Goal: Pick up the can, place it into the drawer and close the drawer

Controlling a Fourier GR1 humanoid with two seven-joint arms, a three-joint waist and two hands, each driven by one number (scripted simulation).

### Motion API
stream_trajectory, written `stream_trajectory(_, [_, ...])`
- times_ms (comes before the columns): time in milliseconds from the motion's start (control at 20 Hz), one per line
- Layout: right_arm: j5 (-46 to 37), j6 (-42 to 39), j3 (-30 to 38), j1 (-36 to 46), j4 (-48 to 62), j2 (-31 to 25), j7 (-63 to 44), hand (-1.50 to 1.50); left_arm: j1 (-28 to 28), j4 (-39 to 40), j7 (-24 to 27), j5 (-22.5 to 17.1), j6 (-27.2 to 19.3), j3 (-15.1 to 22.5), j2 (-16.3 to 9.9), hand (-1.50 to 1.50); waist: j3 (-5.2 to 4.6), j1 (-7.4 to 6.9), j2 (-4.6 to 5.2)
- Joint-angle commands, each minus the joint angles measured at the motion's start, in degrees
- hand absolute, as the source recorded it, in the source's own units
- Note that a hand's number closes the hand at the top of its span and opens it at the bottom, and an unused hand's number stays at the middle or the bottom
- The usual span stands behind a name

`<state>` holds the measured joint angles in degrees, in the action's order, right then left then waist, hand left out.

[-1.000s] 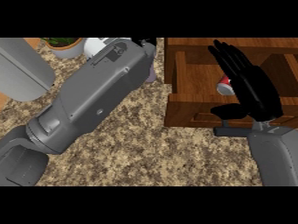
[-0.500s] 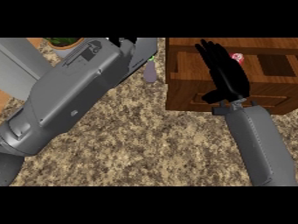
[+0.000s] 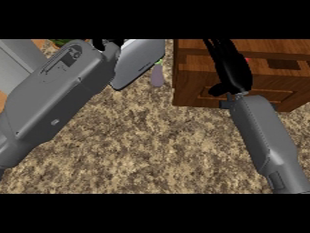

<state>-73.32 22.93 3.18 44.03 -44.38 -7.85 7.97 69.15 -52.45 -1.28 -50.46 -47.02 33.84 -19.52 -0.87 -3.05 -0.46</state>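
While the granite-topped table (image 3: 150, 136) fills the near ground, the right robot hand (image 3: 230, 68) rises past the drawer's (image 3: 251, 88) front, its fingers straight and pressed together, holding nothing. Just beyond those fingers a sliver of red and white, probably the can (image 3: 247, 59), shows inside the drawer. The left robot hand (image 3: 107, 44), well left of the drawer, is too hidden to judge. Placing looks done; next, likely, comes pushing the drawer the rest of the way shut.
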Motion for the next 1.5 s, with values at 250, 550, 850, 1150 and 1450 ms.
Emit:
stream_trajectory(250, [-0.6,10.9,5.0,8.4,17.0,-1.1,0.6,-1.50,-2.1,-5.0,-3.5,1.0,1.2,-1.8,-5.1,-1.50,0.99,-0.99,1.64])
stream_trajectory(550, [-2.1,16.2,6.5,14.7,24.2,0.1,-2.9,-1.50,-3.6,-7.7,-3.7,3.3,-0.7,-0.3,-3.6,-1.50,0.99,-1.80,1.97])
stream_trajectory(850, [-0.8,16.5,8.8,19.0,28.3,-5.1,0.3,-1.50,-5.0,-10.4,-4.0,3.6,0.2,-1.7,-5.4,-1.50,1.02,-2.41,2.47])
stream_trajectory(1150, [-2.5,16.3,8.7,23.3,30.8,-6.2,-3.8,-1.50,-6.1,-14.3,-5.9,4.1,0.1,-1.0,-6.4,-1.50,0.99,-3.48,2.41])
stream_trajectory(1450, [0.5,7.8,10.9,28.9,33.2,-6.4,0.8,-1.50,-5.9,-15.8,-7.5,4.8,-0.8,-0.7,-6.8,-1.50,1.05,-4.26,2.58])
